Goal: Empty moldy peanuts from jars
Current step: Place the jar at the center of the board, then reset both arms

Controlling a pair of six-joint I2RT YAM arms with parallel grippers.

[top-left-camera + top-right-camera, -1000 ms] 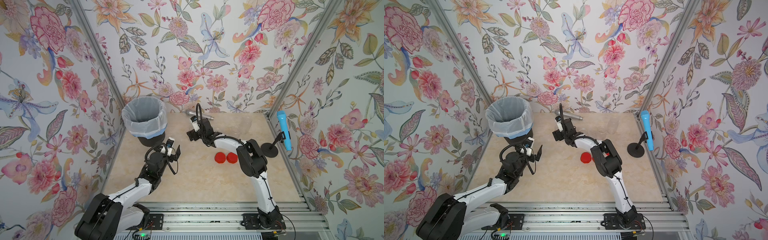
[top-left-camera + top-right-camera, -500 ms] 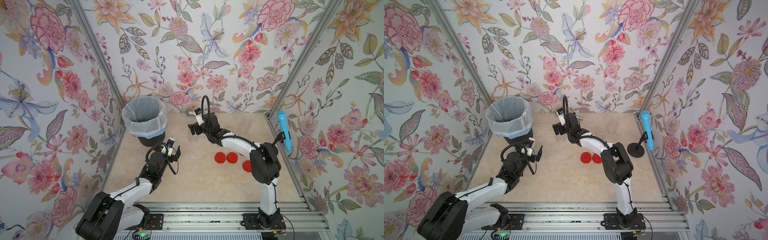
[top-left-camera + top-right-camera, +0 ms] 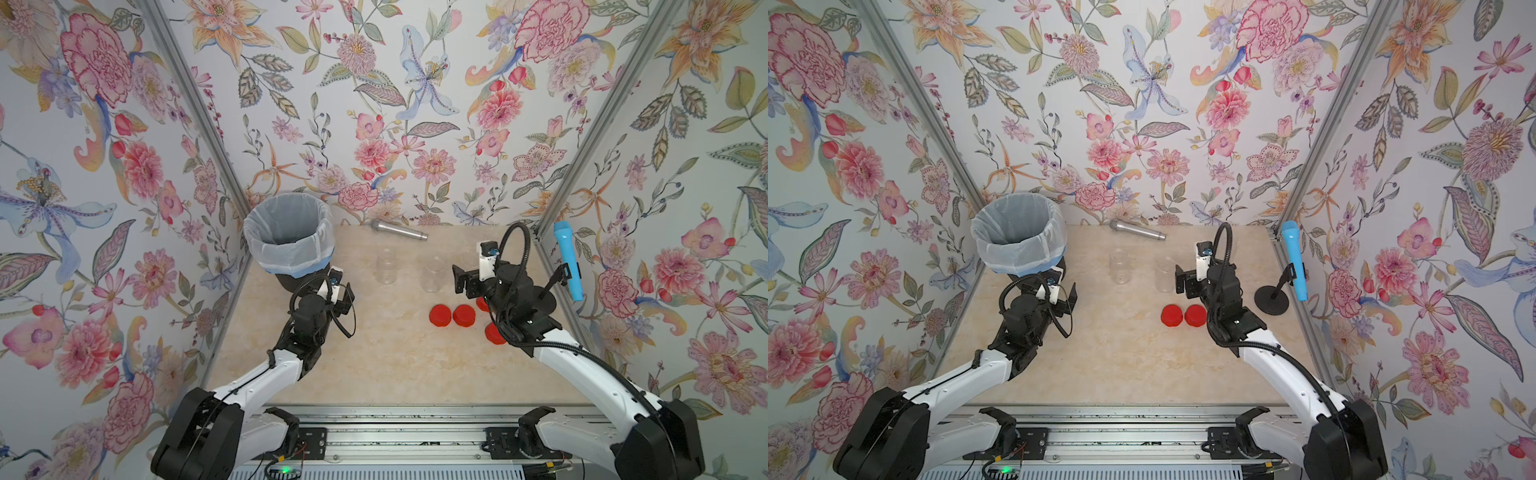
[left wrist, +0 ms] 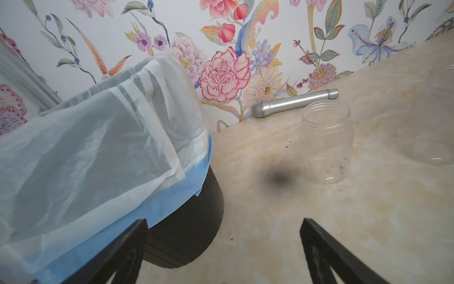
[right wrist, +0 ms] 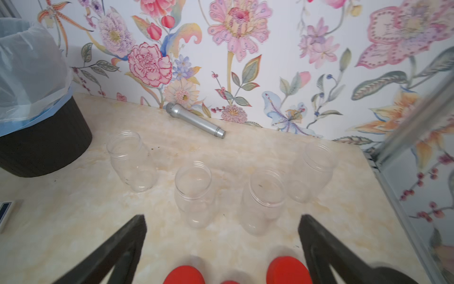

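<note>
Several clear jars stand upright and lidless in a row on the table, all empty: in the right wrist view. Two show in both top views. The moldy peanuts show in no view. Red lids lie loose in front of the jars. My right gripper hovers open above the lids, short of the jars, holding nothing. My left gripper is open and empty beside the bin, near the leftmost jar.
A black bin lined with a white bag stands at the back left. A silver microphone lies along the back wall. A blue microphone on a black stand sits at the right edge.
My right arm has swung away from the leftmost jar, back to the right side, and now hangs over the lids with its jaws wide. The left arm has moved only slightly.
</note>
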